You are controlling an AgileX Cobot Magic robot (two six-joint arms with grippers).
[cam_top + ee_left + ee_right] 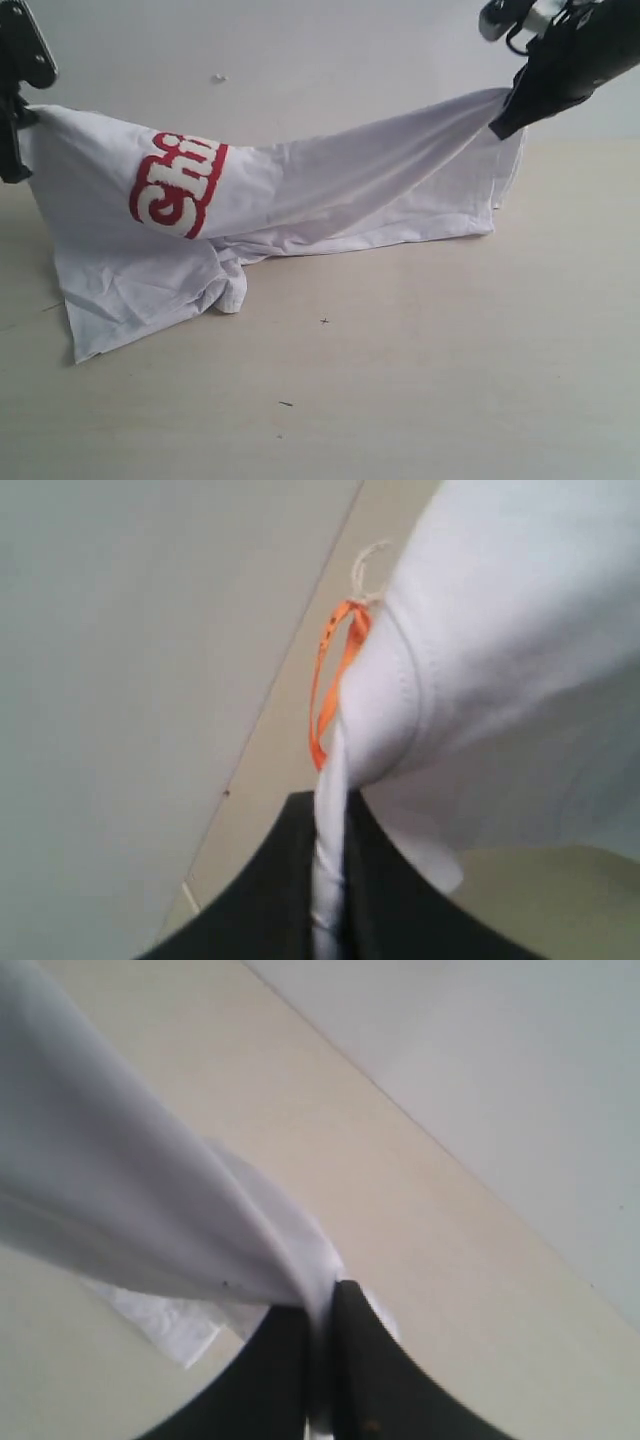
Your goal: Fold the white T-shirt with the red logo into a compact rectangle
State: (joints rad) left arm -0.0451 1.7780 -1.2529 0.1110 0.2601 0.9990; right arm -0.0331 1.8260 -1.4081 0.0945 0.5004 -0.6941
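Note:
The white T-shirt (330,190) hangs stretched between both grippers above the table, its lower folds resting on the wood. The red logo (175,185) shows partly on the left half, curving round a fold. My left gripper (15,115) is shut on the shirt's left end; in its wrist view the jaws (330,860) pinch a twisted strip of cloth beside the collar (400,690) and an orange tag (325,695). My right gripper (505,120) is shut on the right end, the cloth (150,1210) drawn taut out of the jaws (320,1330).
The light wooden table (400,380) spreads in front of the shirt, with a few small dark specks (286,404). A pale wall (300,50) stands behind. A sleeve bunch (228,290) droops onto the table under the logo.

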